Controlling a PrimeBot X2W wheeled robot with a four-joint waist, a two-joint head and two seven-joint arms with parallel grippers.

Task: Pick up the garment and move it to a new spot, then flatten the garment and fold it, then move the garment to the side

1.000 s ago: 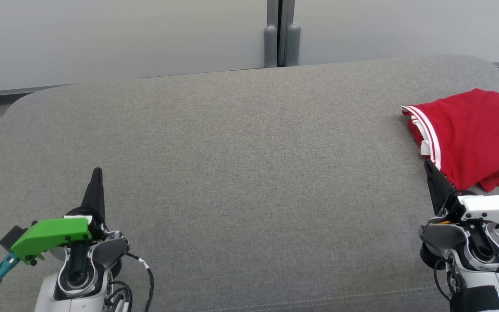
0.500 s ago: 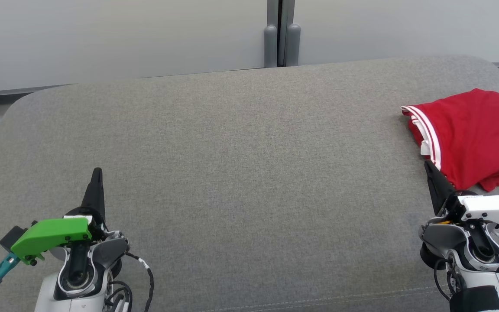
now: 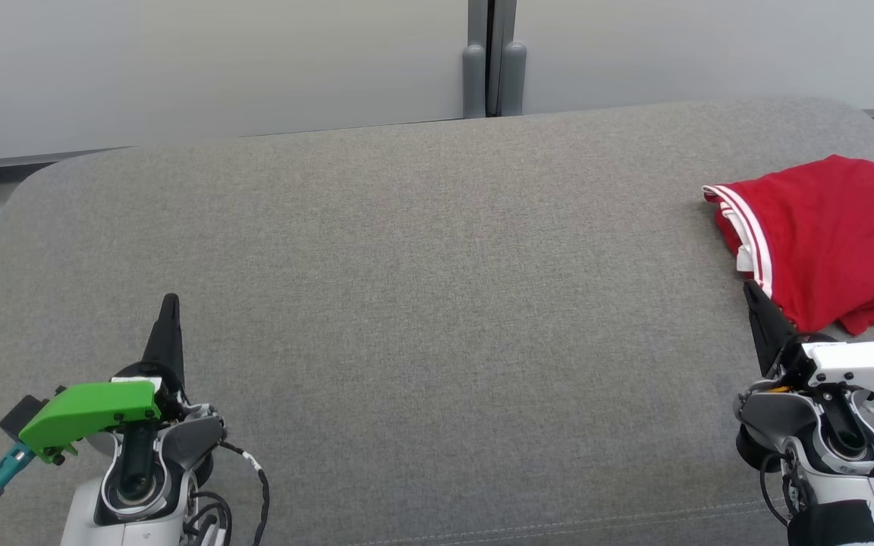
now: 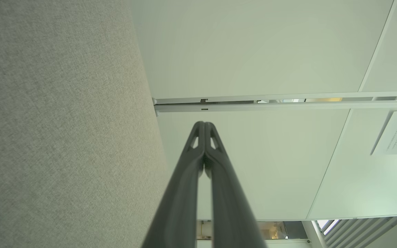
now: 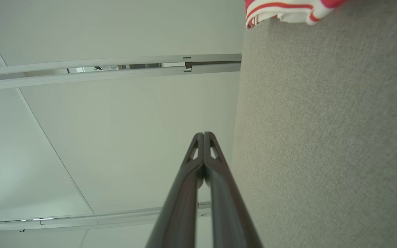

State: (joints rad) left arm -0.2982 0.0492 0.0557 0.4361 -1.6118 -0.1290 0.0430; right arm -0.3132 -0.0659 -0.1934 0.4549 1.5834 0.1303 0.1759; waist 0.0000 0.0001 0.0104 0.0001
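- Since garment [image 3: 824, 235] sits mid-right of frame, just above right gripper [image 3: 752, 292], right arm is nearer.
- Lower left: left gripper [image 3: 169, 303], well apart.
- Both finger pairs pressed together.

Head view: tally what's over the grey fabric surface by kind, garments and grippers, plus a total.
Red fabric garment with white-striped trim: 1
Dark two-finger grippers: 2, the left gripper and the right gripper, both shut
Total: 3

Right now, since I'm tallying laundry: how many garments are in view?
1: the red garment, at the grey cushion's right end, just beyond the right gripper; others may lie outside the frame.
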